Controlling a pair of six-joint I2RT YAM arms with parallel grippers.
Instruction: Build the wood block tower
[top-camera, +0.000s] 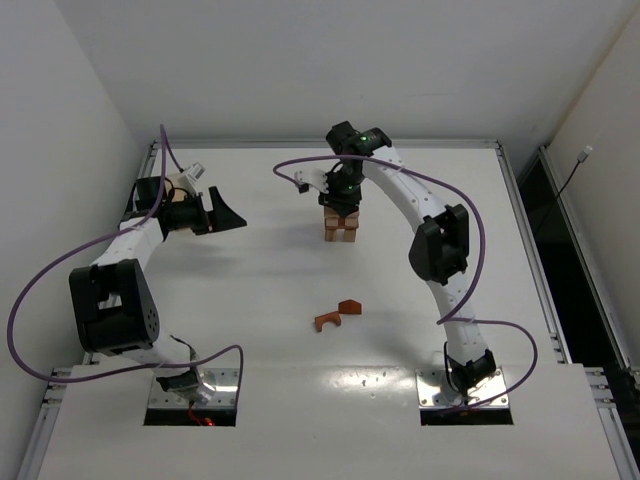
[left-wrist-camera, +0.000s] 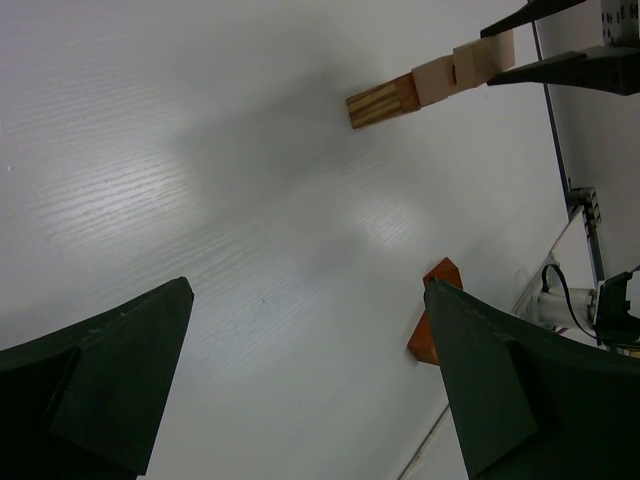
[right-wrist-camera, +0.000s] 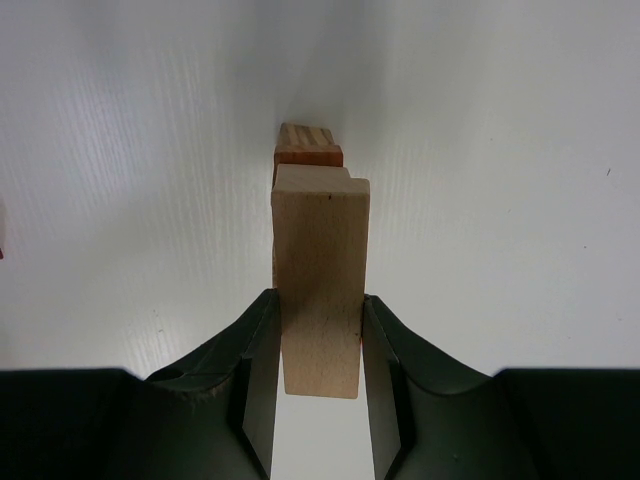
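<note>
I am holding the right pincer (right-wrist-camera: 320, 312) clamped on a pale block (right-wrist-camera: 320, 260), its fingers pressing on the two long sides. That leaves the bottom face free to meet the tower (top-camera: 339, 231) squarely. The tower is standing at the middle of the far half of the table (top-camera: 250, 300), and I am keeping the block straight above it, lined up with the reddish-brown striped block (right-wrist-camera: 308, 151) showing underneath. From the left wrist view the block seems to be sitting on the stack already, but I cannot tell whether its weight is fully down.

I am parking the left pincer (top-camera: 215, 213) well off to the left with its fingers spread wide and nothing between them. My reading is that it is waiting there so it does not knock the narrow stack while the right arm is working over it.

A reddish-brown arch (top-camera: 327, 321) and a wedge (top-camera: 349, 306) are lying just beside each other on the near side of the table, well apart from the tower. They are not yet stacked, so the build is only partly done.

I am finding no brand, label or writing that I can read on the blocks, the arms or the table.
</note>
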